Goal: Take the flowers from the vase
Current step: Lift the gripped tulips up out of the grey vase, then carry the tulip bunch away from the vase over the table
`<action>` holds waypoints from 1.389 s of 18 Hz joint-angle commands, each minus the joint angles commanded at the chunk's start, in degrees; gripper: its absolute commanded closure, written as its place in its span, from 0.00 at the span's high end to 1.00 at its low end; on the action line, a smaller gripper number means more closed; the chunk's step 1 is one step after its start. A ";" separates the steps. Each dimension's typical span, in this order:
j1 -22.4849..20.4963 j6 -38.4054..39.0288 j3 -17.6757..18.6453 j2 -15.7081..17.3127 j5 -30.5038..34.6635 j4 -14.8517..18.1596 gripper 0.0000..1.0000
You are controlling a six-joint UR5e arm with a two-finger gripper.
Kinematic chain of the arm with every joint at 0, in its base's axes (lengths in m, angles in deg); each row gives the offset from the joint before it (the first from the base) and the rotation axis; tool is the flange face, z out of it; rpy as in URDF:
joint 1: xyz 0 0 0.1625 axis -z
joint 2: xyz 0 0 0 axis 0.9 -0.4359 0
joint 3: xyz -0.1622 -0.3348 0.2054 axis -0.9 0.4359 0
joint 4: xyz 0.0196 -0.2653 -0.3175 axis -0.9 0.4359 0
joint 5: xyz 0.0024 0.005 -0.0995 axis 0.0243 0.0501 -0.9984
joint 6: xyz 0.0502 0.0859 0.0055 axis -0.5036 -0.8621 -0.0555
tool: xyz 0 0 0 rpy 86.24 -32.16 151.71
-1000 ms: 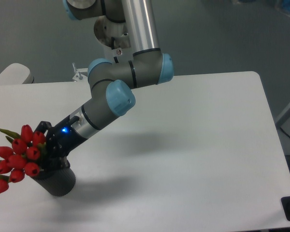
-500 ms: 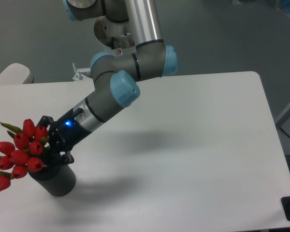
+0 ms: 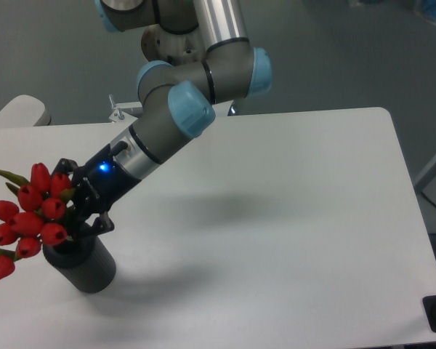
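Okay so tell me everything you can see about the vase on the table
The vase is a short, dark grey, matt cylinder standing near the front left corner of the white table, leaning a little to the left. The flowers, red tulip buds with green leaves, stick out of its top and lean left over the table top. The gripper sits right above its rim at the stems; contact with the vase can't be judged.

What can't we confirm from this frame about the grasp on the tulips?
Camera view only:
- Stems of the flowers: hidden behind the buds and the gripper, so contact can't be seen.
- Jaw state: fingers are dark against the dark vase, so open or shut is unreadable.
- Vase hole: covered by buds and gripper, so whether the stems are still inside is unclear.
- Lowest bud sits at the left frame edge; the leaves there are cut off.
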 joint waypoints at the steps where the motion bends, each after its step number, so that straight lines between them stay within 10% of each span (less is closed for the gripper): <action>1: -0.09 2.02 -1.41 0.17 0.00 0.00 0.48; 16: -2.20 13.37 -10.82 0.26 -0.61 0.09 0.45; 25: -10.71 12.14 -12.05 -2.63 -3.61 0.09 0.41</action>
